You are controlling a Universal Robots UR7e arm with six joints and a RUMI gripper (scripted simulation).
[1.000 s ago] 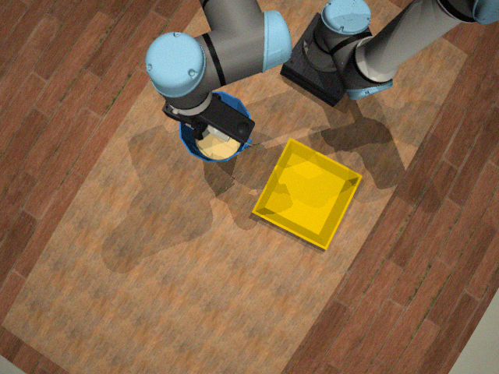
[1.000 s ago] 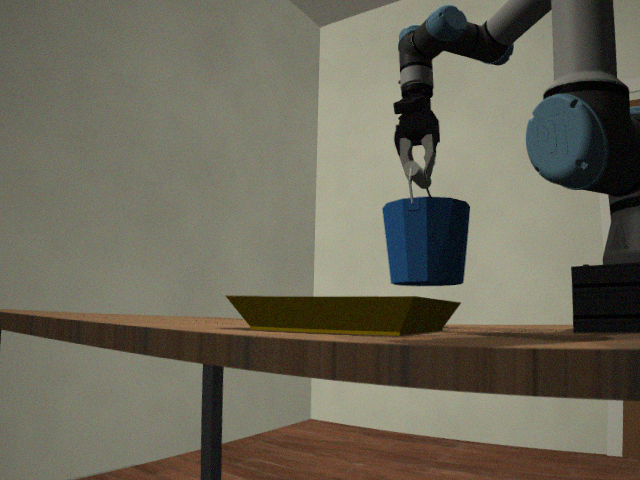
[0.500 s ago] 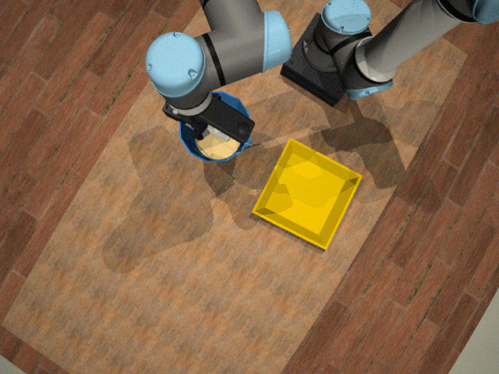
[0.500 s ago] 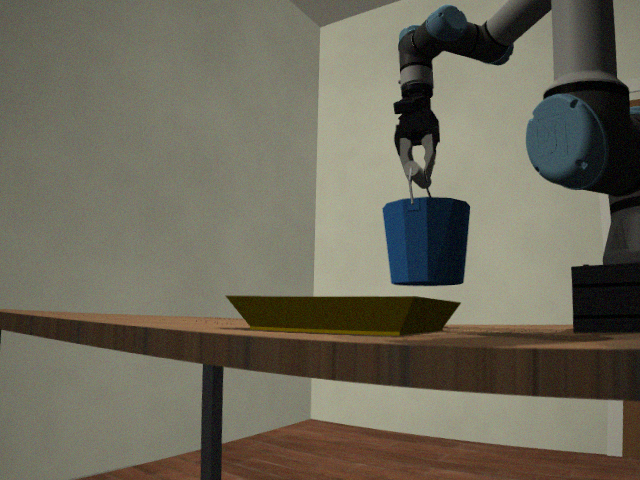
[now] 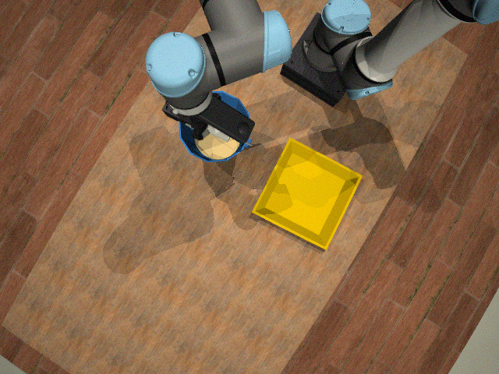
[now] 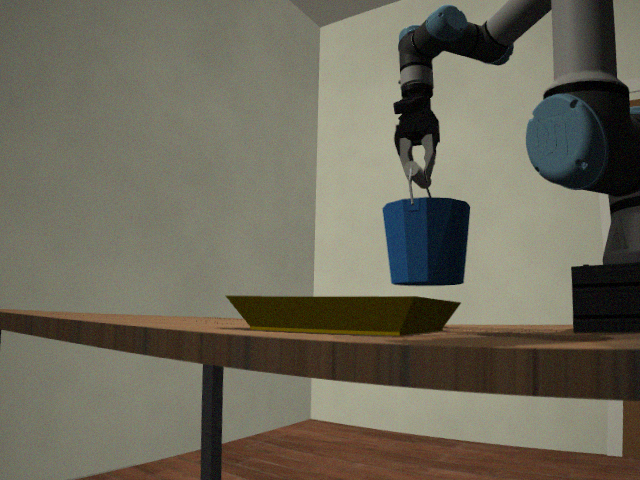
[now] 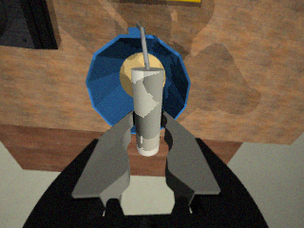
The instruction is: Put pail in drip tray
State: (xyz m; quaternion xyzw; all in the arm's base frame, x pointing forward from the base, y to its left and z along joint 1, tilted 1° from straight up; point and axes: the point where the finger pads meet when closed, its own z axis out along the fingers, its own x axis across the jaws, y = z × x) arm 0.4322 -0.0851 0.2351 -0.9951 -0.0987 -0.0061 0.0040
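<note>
The blue pail [image 6: 426, 241] hangs upright in the air from its grey handle grip [image 7: 147, 111], well above the table. My gripper [image 6: 417, 173] is shut on that handle grip, right over the pail. In the top view the pail [image 5: 212, 140] is mostly hidden under my wrist, and it hangs over the table to the left of the yellow drip tray [image 5: 307, 192], apart from it. The wrist view looks down into the pail [image 7: 138, 78], with my gripper [image 7: 147, 111] closed around the grip. The tray [image 6: 343, 313] lies flat on the table, empty.
The robot's black base [image 5: 318, 80] stands on the table behind the tray, and the arm's links pass above it. In the side view the base block [image 6: 604, 297] sits at the right, and the table's edge runs across the front.
</note>
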